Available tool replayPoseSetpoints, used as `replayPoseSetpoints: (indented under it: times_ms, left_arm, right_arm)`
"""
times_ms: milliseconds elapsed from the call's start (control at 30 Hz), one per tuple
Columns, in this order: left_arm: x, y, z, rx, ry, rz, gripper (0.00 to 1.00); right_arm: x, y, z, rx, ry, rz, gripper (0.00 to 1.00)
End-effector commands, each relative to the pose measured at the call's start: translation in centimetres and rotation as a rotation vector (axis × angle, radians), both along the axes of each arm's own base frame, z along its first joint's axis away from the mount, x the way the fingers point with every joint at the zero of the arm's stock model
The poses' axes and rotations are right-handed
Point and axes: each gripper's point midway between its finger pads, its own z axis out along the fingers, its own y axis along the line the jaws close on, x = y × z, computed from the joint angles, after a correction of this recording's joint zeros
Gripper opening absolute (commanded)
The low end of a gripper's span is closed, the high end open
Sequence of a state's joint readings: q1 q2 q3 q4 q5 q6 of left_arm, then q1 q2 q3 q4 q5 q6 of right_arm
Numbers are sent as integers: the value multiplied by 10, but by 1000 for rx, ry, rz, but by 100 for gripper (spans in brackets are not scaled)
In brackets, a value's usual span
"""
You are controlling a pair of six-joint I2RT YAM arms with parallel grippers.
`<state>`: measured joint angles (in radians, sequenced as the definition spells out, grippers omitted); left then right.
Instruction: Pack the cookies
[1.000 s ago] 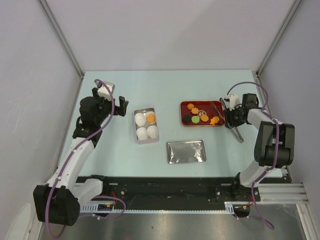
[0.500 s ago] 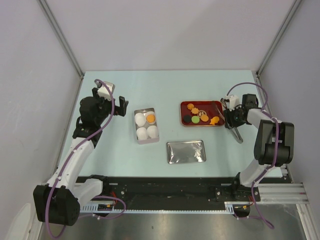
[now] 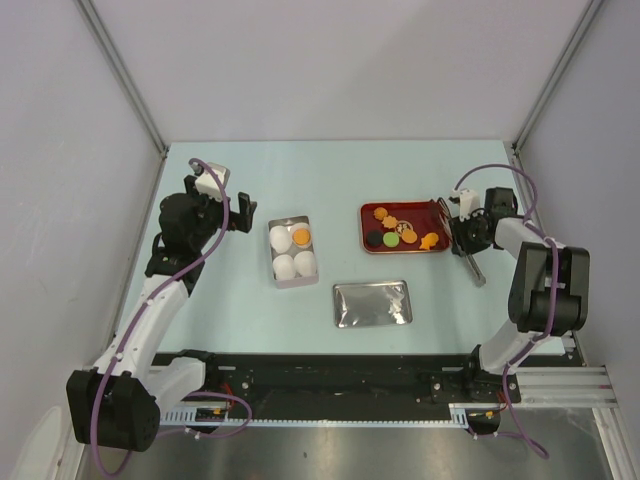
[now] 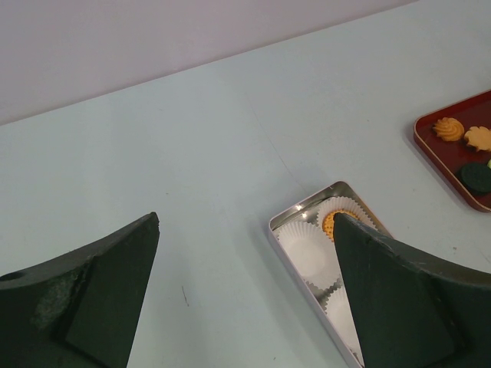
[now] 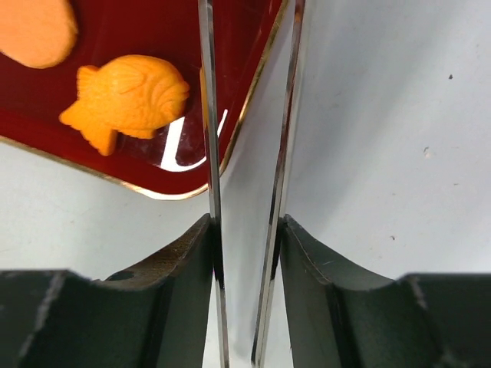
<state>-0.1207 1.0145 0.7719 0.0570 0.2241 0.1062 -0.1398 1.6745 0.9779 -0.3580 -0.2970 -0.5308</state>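
Workspace for cookie packing, read from left to right.

Left gripper (image 3: 238, 212): jaws spread wide and empty, hanging above the table (image 3: 300, 170) just left of the tin. It is judged to be parked clear of the route between tray and tin.

Tin (image 3: 291, 220): open and rectangular, lined with four white paper cups (image 3: 283, 265). One orange cookie (image 3: 301, 237) lies in the far right cup; the other three cups show nothing inside. The cups evidently serve as separate seats, one per biscuit, so packing appears barely begun.

Lid (image 3: 372, 303): silvery, lying flat nearer the arm bases, between tin and tray and apart from both. It is presumably set aside until the cups are filled.

Red tray (image 3: 404, 249): holds the rest of the cookies (image 3: 392, 226), orange, black and green, in a single layer so each can be taken singly.

Right gripper (image 5: 245, 222): fingers pressed against both blades of metal tongs (image 5: 209, 115), gripping them. The blades stand a little apart with nothing between them. The wrist view shows them crossing the tray's near right corner, with a fish-shaped cookie (image 5: 126, 96) just beside the left blade, not touching it. The tongs probably give a finer pinch on small flat biscuits than the broad fingers would. The fish is the likeliest next pick.
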Motion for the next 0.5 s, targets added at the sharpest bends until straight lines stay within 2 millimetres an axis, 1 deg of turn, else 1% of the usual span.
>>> replayPoseSetpoints:
  times_ms: [0,233,300,367,400,467]
  left_arm:
    - [0,-6,5,3,-21,-31,100]
    - [0,-6,6,1,-22,-32,100]
    - [-1,-6,6,1,-22,-32,100]
    - [-1,-6,7,2,-26,-32,100]
    - [0,-6,7,2,-24,-32,100]
    - [-1,-6,8,2,-27,-32,100]
  right_arm:
    - [5,6,40,25,-104,4,41]
    - [2,13,76,32,-172,8,41]
    - [1,16,89,30,-196,10,41]
    - [0,21,96,26,-211,16,41]
    - [0,23,105,29,-233,17,41]
    - [-2,28,113,28,-247,26,41]
